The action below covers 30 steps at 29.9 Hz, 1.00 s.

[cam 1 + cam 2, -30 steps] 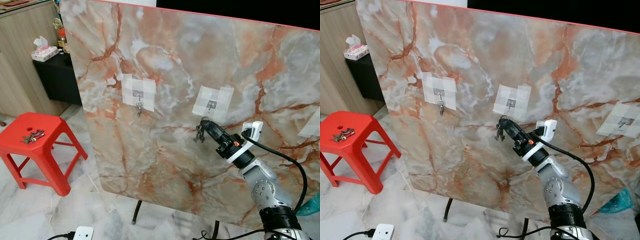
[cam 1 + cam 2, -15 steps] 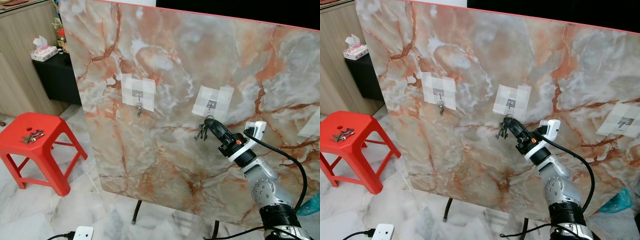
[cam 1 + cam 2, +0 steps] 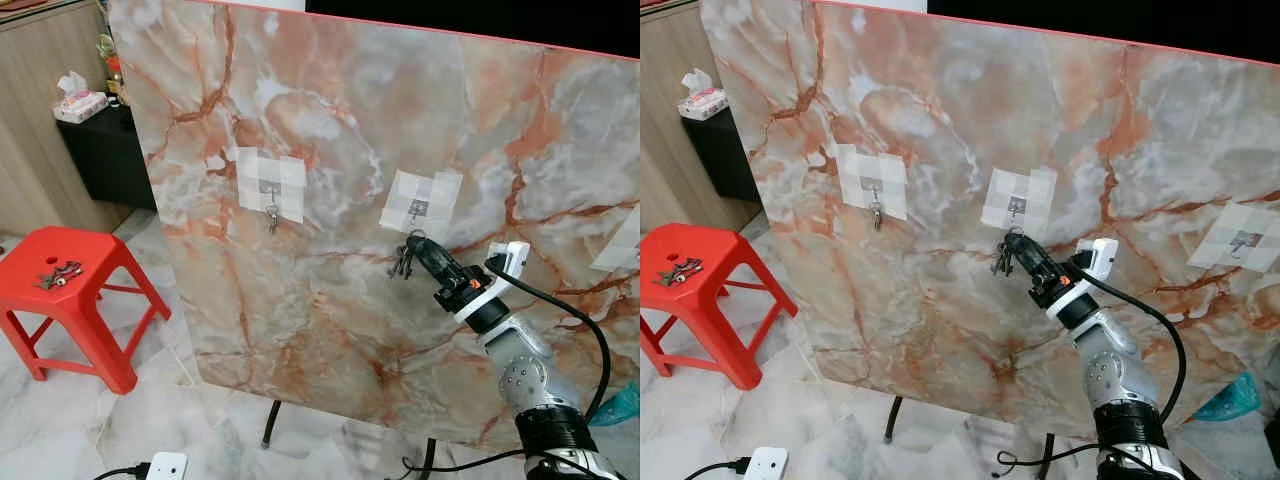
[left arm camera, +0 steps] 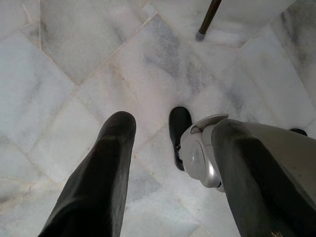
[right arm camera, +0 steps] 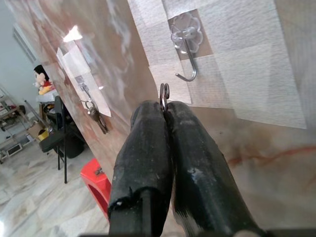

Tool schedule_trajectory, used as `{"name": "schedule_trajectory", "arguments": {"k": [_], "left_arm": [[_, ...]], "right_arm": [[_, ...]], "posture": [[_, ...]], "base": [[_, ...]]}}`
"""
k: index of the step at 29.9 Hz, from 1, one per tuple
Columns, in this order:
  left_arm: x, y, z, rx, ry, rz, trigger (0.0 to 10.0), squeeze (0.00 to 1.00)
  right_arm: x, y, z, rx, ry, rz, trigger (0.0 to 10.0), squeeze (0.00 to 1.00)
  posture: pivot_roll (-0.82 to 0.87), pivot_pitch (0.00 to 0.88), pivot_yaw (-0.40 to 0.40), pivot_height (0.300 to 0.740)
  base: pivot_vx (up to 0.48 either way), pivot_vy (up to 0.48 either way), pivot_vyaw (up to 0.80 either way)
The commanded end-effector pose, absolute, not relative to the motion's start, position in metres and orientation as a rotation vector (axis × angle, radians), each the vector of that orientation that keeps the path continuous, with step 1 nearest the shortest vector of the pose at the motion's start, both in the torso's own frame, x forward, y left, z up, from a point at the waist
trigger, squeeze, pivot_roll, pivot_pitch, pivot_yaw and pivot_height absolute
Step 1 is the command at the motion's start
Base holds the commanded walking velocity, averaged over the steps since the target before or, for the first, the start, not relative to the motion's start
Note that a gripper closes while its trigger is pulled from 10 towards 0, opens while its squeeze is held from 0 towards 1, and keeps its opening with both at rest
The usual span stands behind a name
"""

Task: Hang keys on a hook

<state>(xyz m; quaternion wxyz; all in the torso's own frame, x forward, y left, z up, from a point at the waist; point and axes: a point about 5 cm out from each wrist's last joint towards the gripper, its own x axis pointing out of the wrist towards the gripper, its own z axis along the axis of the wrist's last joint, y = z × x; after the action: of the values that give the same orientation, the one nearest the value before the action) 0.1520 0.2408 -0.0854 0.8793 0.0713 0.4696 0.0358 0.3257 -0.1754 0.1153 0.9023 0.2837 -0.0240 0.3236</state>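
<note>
marble-patterned board (image 3: 330,180) stands upright on thin dark legs over a pale tiled floor (image 3: 130,420), with a red stool (image 3: 75,285) at the robot's left and a wooden cabinet (image 3: 40,130) behind it. in the left eye view the right arm reaches up from the lower right, forearm angled toward the board, and the right gripper (image 3: 418,247) is pressed shut on the ring of a bunch of keys (image 3: 401,265), which dangles just below the middle hook (image 3: 419,211) on its taped white patch. another set of keys (image 3: 271,215) hangs from the left hook (image 3: 270,190), and loose keys on the stool (image 3: 58,274) lie on the seat. compared with half a second ago the whole picture has slid slightly, so the head has turned; the gripper tip sits about as far under the middle hook as before. in the right eye view a third hook (image 3: 1245,242) shows on a patch far right, and a tissue box (image 3: 702,100) sits on a dark shelf at the left. in the left wrist view the left gripper (image 4: 168,133) hangs idle over the tiles, its fingers (image 4: 106,168) spread apart. in the right wrist view the closed fingers (image 5: 148,148) pinch the key ring (image 5: 164,96) close beneath the clear hook's curved tip, not yet on it.
</note>
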Motion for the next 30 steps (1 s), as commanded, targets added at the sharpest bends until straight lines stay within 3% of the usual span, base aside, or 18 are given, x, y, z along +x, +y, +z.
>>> {"name": "schedule_trajectory", "arguments": {"k": [1, 30], "left_arm": [[0.152, 0.237, -0.086, 0.144, 0.982, 0.071, 10.0, 0.00], [0.152, 0.237, -0.087, 0.144, 0.980, 0.073, 10.0, 0.00]], "right_arm": [[0.330, -0.174, 0.125, 0.575, -0.073, 0.702, 10.0, 0.00], [0.345, -0.173, 0.130, 0.584, -0.073, 0.645, 10.0, 0.00]], "posture": [[0.04, 0.000, -0.095, 0.740], [0.05, 0.000, -0.100, 0.740]], "base": [[0.000, 0.000, 0.00], [0.000, 0.000, 0.00]]}}
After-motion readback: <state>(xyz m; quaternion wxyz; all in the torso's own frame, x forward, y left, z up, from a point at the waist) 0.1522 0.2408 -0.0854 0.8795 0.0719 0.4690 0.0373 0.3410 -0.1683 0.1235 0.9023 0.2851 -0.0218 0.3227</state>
